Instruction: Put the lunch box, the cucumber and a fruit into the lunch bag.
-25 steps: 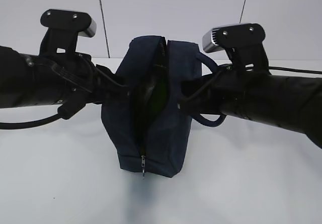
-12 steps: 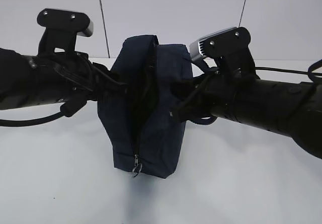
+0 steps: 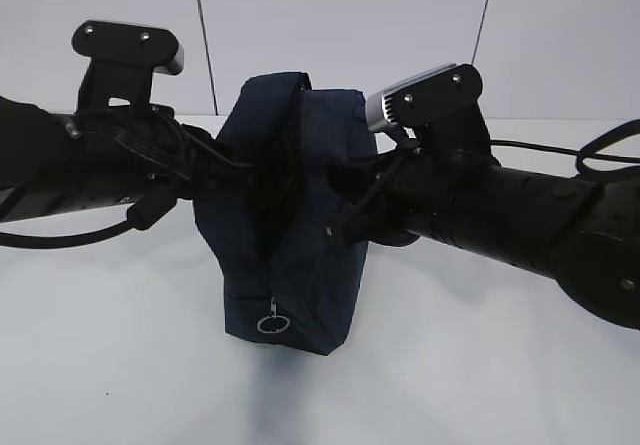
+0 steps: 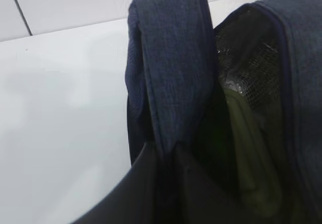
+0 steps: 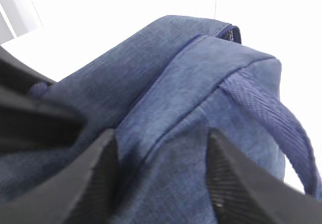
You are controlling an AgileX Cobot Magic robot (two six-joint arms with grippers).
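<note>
The navy lunch bag stands upright mid-table, its top slit narrow, the silver ring pull low on the near end. My left gripper is shut on the bag's left flap. My right gripper presses on the bag's right side, a fold of fabric filling the gap between its fingers. Inside, against the silver lining, something olive green shows; I cannot tell whether it is the lunch box or the cucumber. The fruit is hidden.
Both black arms reach in from the sides at bag height. A loop handle hangs off the bag's right side. The white table runs back to a tiled wall.
The right arm has pushed leftward, shifting the bag a little left and narrowing its top slit. The green inside no longer shows from outside. The ring pull has swung up.
</note>
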